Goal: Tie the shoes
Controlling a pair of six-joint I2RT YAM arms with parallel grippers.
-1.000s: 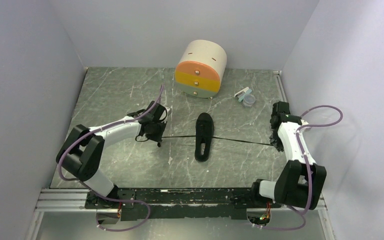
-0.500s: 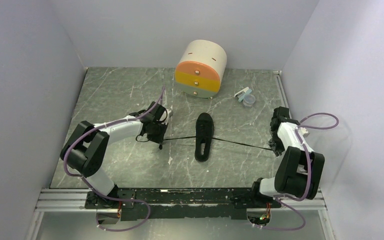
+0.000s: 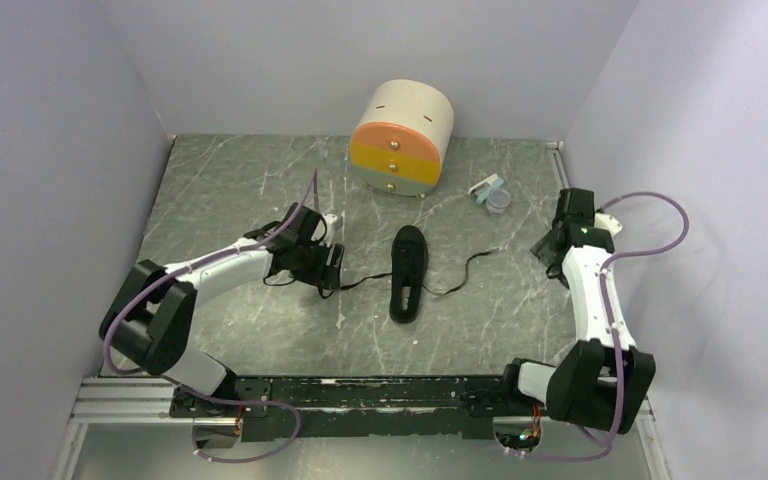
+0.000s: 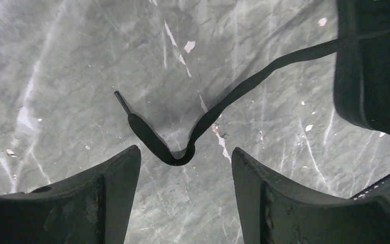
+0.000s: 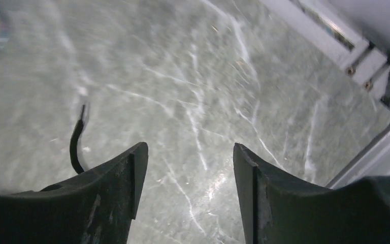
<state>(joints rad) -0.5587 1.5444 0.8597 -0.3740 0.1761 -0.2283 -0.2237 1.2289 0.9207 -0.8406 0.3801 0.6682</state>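
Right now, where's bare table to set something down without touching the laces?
The far-left corner of the table, left of the drawer box, is bare; so is the near strip between the shoe and the base rail. Crowded: loose laces either side of the shoe.

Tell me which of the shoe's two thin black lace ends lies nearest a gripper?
The lace end left of the small black shoe: it curls directly beneath the open left gripper. The other lace end lies beside the right gripper.

Shoe (image 3: 408,273) on table (image 3: 220,180), drawer box (image 3: 401,138) behind it, laces (image 3: 465,270) to either side.
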